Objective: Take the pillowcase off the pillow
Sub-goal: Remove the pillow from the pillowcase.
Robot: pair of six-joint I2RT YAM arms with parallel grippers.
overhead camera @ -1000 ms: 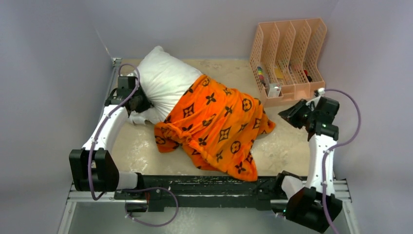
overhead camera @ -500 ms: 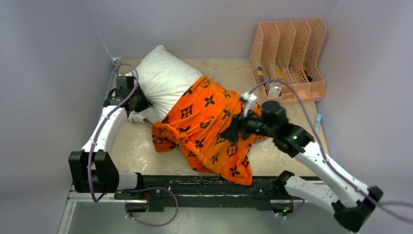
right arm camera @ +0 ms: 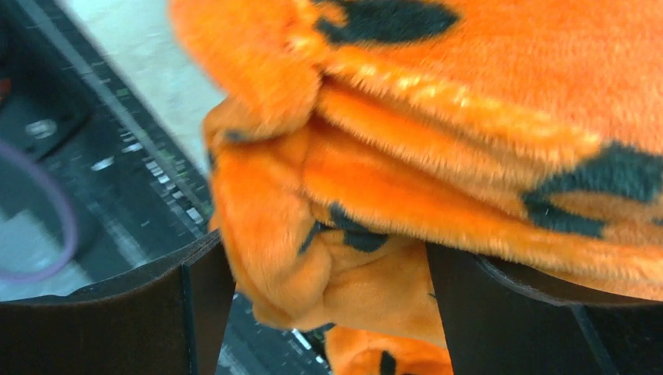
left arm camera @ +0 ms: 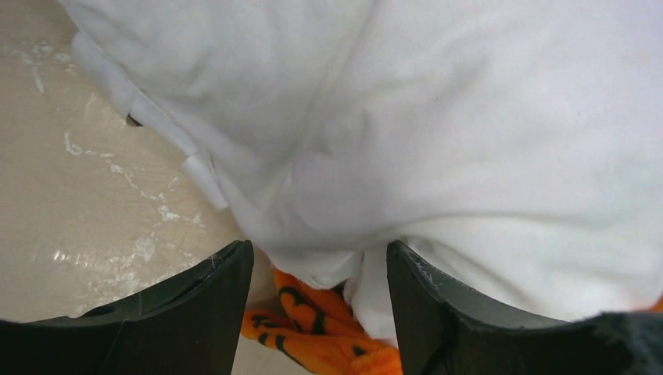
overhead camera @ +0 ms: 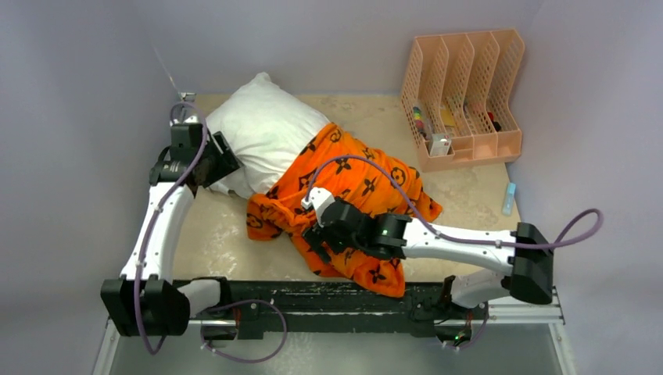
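Having swung in from the far right, the right end effector stands wide open astride the pillowcase's bunched near hem, while the left end effector has parted, holding nothing, beside the half-bared pillow at the tabletop's left: a regrasp seems due.

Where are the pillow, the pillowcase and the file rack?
pillow [overhead camera: 262, 125]: top view, bare white upper face
pillowcase [overhead camera: 352, 180]: top view, middle of the orange fabric
file rack [overhead camera: 473, 150]: top view, low front wall
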